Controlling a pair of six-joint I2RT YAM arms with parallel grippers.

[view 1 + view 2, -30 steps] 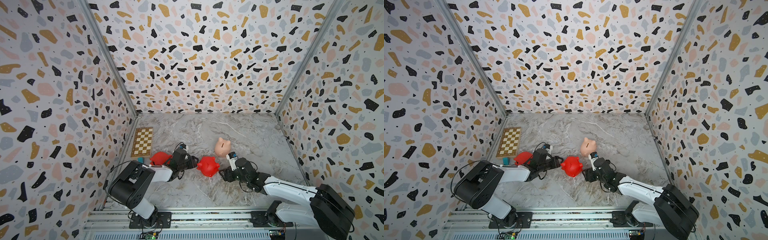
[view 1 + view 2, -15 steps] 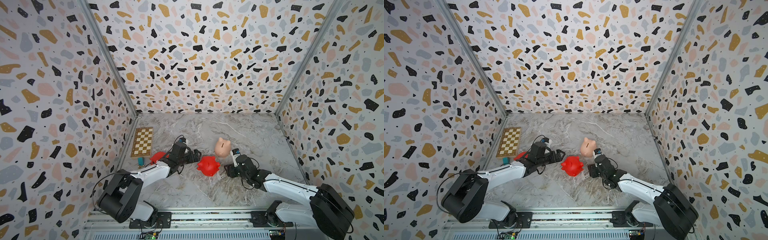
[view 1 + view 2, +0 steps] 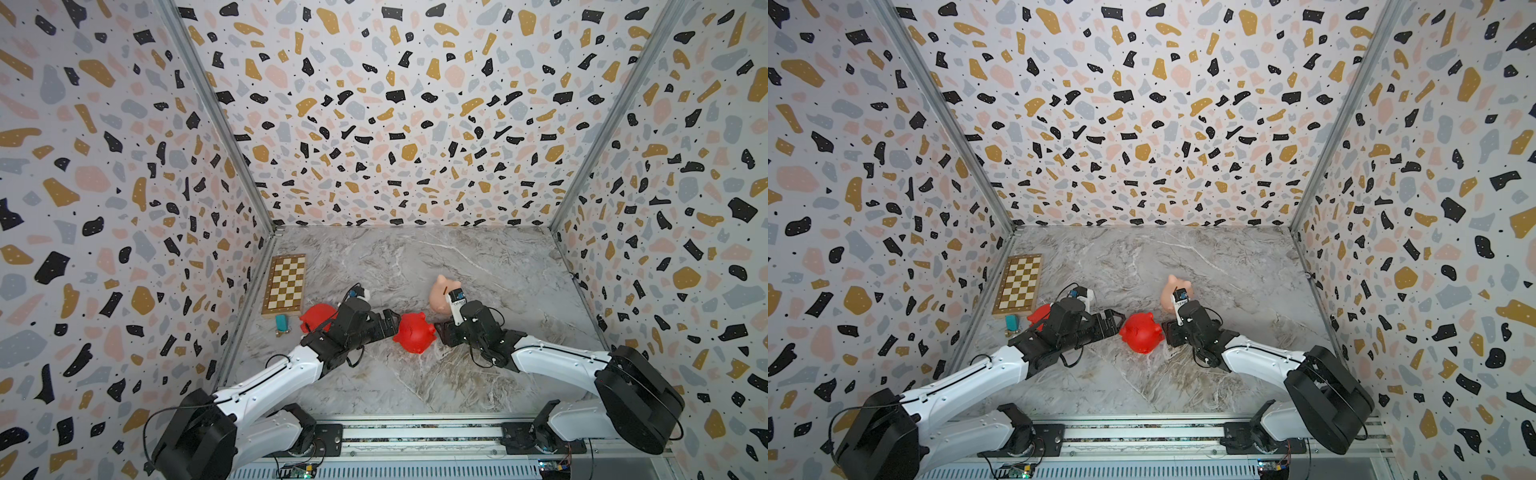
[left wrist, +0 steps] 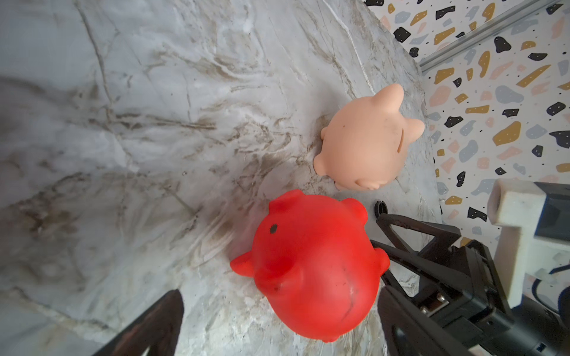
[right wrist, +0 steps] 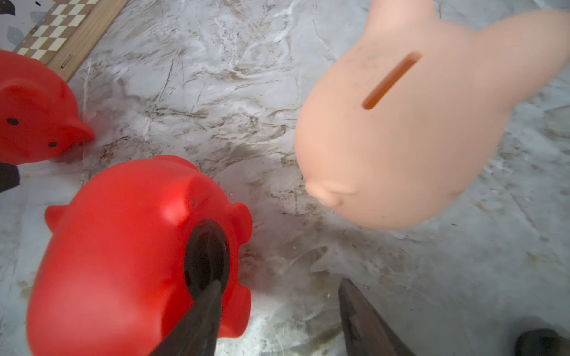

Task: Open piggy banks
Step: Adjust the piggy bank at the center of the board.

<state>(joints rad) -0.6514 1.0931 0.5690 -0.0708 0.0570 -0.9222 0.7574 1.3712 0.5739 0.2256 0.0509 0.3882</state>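
- Red pig [image 3: 413,332], the one being worked on: it lies on its side on the tabletop [image 3: 415,257], between the two arms.
- Orientation: its back, with the coin slot, faces the left arm. Its belly, with the round black plug [image 5: 206,255], faces the right arm. The coming move turns on this relation.
- Left tool [image 3: 390,326]: spread wide and holding nothing. Its tips stand just beside the pig's back, where they could act as a stop against sliding.
- Right tool [image 5: 277,311]: half spread, with nothing clamped between its jaws. One finger [image 5: 200,311] points straight at the plug, and its tip overlaps the plug's lower rim.
- Poor view: the plug's centre looks dark and hollow in the right wrist view. Whether the plug sits in place or the hole is already empty cannot be told.
- Judgement: the right arm is nearer the plug and better placed. The next move probably calls for its tip to hook or pinch the rim while the left tool braces or closes on the body.
- Second red pig [image 3: 318,316]: it rests beside the left arm's wrist, near the chessboard [image 3: 286,284], clear of both tools' tips.
- Peach pig [image 3: 438,291]: slot uppermost, just beyond the right tool. It is close to the first red pig but not touching it.
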